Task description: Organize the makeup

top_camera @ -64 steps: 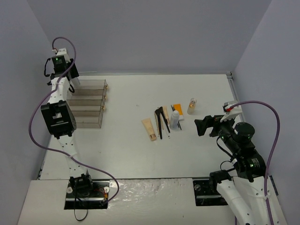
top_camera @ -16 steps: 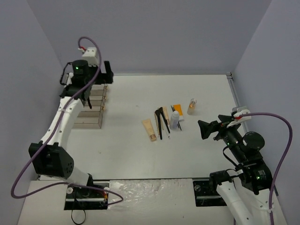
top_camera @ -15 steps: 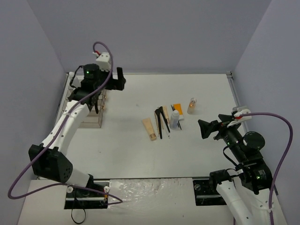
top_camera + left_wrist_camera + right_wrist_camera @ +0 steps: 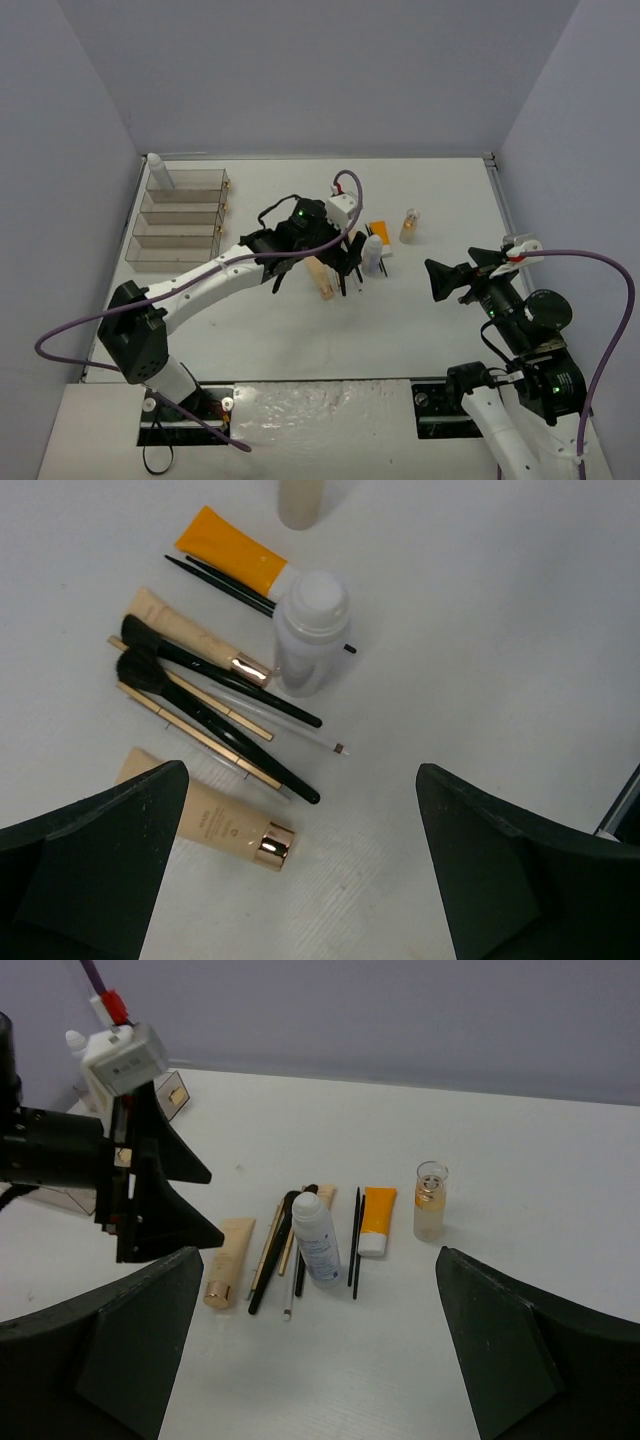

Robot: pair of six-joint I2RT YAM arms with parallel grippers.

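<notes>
The makeup lies in a cluster mid-table: a beige tube (image 4: pixel 323 279), black brushes (image 4: pixel 346 264), a white bottle (image 4: pixel 373 255), an orange tube (image 4: pixel 378 231) and a glass vial (image 4: pixel 408 226). My left gripper (image 4: pixel 338 264) hangs open just above them. In its wrist view the beige tube (image 4: pixel 215 825) sits between the fingers (image 4: pixel 90 870), with the brushes (image 4: pixel 215 715) and white bottle (image 4: pixel 312 630) beyond. My right gripper (image 4: pixel 441 279) is open and empty, right of the cluster, facing the white bottle (image 4: pixel 318 1238) and vial (image 4: pixel 431 1200). Another white bottle (image 4: pixel 159 172) stands in the drawer box.
The clear tiered acrylic drawer box (image 4: pixel 180 222) stands at the table's far left, near the wall. The left arm stretches diagonally across the table from its base to the cluster. The table's right rail (image 4: pixel 497 200) runs beside the right arm.
My left arm swung from the drawer box at the far left across to the makeup cluster. The right gripper rose slightly.
</notes>
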